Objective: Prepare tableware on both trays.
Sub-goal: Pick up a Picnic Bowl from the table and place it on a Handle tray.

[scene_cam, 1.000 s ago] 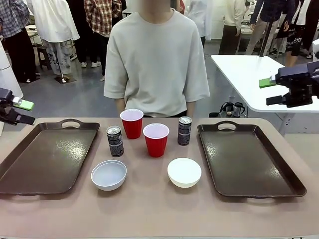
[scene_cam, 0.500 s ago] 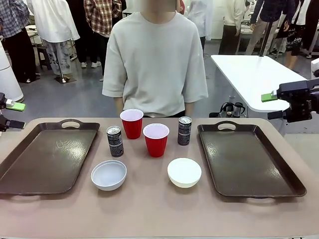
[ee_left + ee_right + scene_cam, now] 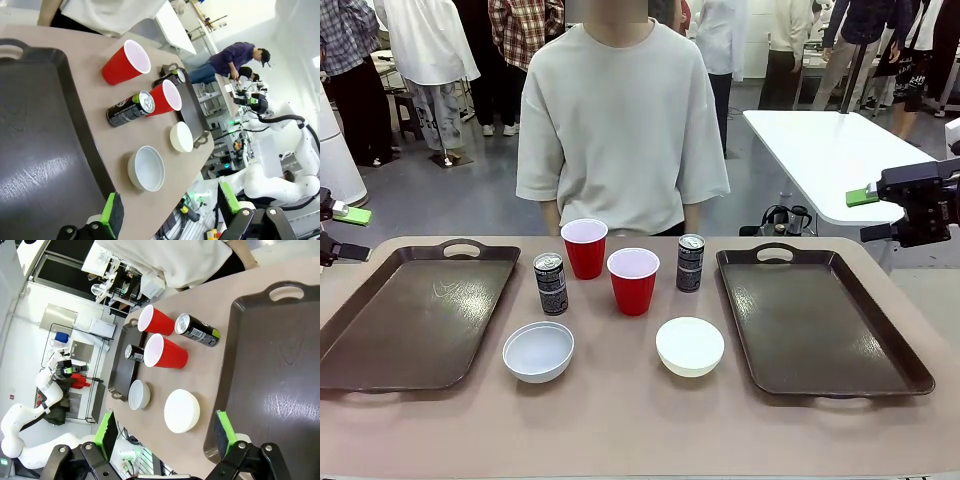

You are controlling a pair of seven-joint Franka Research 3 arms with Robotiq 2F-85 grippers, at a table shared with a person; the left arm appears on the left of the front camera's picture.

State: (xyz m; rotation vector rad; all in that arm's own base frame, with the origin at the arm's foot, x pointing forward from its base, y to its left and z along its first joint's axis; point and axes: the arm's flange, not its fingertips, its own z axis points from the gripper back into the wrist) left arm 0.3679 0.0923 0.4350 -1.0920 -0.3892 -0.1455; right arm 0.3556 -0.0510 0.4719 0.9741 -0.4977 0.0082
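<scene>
The tableware stood gathered in the middle of the table, between the trays and on neither. The far red plastic cup with a white inside (image 3: 585,248) and the near red plastic cup (image 3: 633,281) stood upright, close together. The left slim dark drink can with a silver top (image 3: 550,283) and the right slim dark drink can (image 3: 690,262) flanked them. Nearer the robot sat the left small white round bowl (image 3: 538,351) and the right small white round bowl (image 3: 690,346), mouths up. Everything came in pairs, so one of each looked meant for each side. The left large dark brown glossy tray (image 3: 410,320) and the right dark brown glossy tray (image 3: 820,320) lay to either side with bare floors, so the task looked not yet begun.

The left gripper (image 3: 348,232) hung beyond the left tray's far outer corner, jaws wide and holding nothing. The right gripper (image 3: 870,214) hung likewise beyond the right tray, fingers spread and empty. Both seemed parked clear, leaving the middle group open to reach.

The tan tabletop (image 3: 620,420) was smooth and otherwise bare. A person in a pale grey T-shirt (image 3: 620,130) stood at its far side. Behind, a white table (image 3: 820,150) stood at the right, with other people on a grey floor.
</scene>
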